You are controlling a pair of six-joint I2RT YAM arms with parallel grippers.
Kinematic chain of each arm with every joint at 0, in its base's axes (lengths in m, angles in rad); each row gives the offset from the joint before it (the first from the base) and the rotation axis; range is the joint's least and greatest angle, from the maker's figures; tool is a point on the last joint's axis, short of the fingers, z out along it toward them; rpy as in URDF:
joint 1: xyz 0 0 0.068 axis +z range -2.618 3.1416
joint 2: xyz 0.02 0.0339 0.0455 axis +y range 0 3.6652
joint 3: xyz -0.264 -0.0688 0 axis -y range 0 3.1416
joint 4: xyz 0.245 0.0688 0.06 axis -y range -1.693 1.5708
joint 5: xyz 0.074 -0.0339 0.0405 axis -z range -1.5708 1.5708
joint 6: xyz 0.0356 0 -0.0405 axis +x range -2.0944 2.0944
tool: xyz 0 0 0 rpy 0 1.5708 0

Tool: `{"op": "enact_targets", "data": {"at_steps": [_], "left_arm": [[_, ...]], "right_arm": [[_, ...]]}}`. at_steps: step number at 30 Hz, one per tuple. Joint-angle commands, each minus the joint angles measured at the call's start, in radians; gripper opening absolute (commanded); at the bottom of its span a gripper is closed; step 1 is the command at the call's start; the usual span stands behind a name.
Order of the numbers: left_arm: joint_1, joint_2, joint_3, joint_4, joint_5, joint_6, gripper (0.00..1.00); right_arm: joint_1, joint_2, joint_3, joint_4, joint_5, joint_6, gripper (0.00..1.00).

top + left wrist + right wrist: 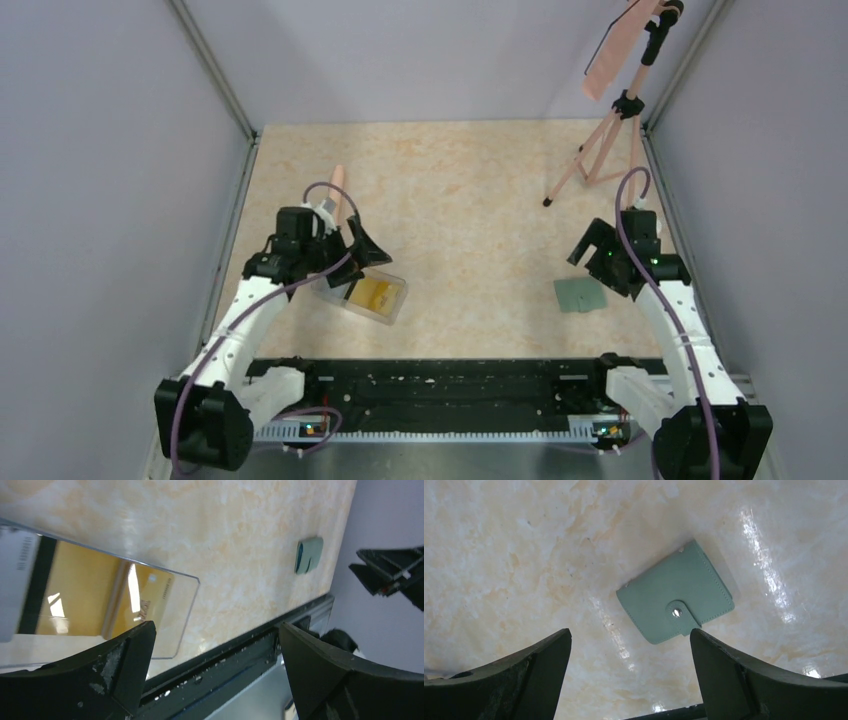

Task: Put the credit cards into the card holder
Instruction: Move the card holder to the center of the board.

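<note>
Yellow-orange credit cards [372, 293] lie inside a clear rectangular plastic box [392, 305] at the left of the table. In the left wrist view a yellow card [80, 595] and a pale whitish card [15, 575] show through the box [175, 610]. My left gripper [352, 258] is open and empty, hovering just over the box's far side [215, 645]. The card holder [580, 295], a closed muted-green wallet with its tab snapped [674, 597], lies flat at the right. My right gripper [590, 255] is open and empty just above and behind it [630, 645].
A pink tripod stand [610, 140] stands at the back right. A pink stick-like object [338, 185] lies behind the left arm. The black rail [450, 385] runs along the near edge. Grey walls close in both sides.
</note>
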Motion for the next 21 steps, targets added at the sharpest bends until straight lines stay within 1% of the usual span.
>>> {"op": "enact_targets", "data": {"at_steps": [1,2,5,7,10,13,17,21], "left_arm": [[-0.170,0.087,0.067,0.137,-0.006,-0.062,0.99],[-0.226,0.114,0.077,0.165,-0.010,-0.082,0.99],[-0.326,0.193,0.098,0.224,-0.026,-0.154,0.99],[-0.380,0.237,0.108,0.264,-0.037,-0.190,0.99],[-0.442,0.307,0.147,0.276,-0.042,-0.197,0.99],[-0.478,0.347,0.204,0.249,-0.032,-0.172,0.99],[-0.491,0.358,0.236,0.208,-0.032,-0.137,0.99],[-0.491,0.340,0.239,0.170,-0.046,-0.121,0.99]], "right_arm": [[-0.013,-0.028,-0.016,-0.101,-0.052,0.033,0.88],[-0.029,-0.027,-0.027,-0.114,-0.069,0.037,0.88],[-0.060,-0.008,-0.062,-0.147,-0.139,0.083,0.88],[-0.067,0.000,-0.087,-0.163,-0.147,0.135,0.90],[-0.101,0.001,-0.138,-0.164,-0.131,0.183,0.90],[-0.130,0.004,-0.157,-0.158,-0.053,0.197,0.91],[-0.145,0.036,-0.122,-0.131,0.082,0.199,0.92],[-0.146,0.113,-0.102,-0.038,0.093,0.151,0.93]]}}
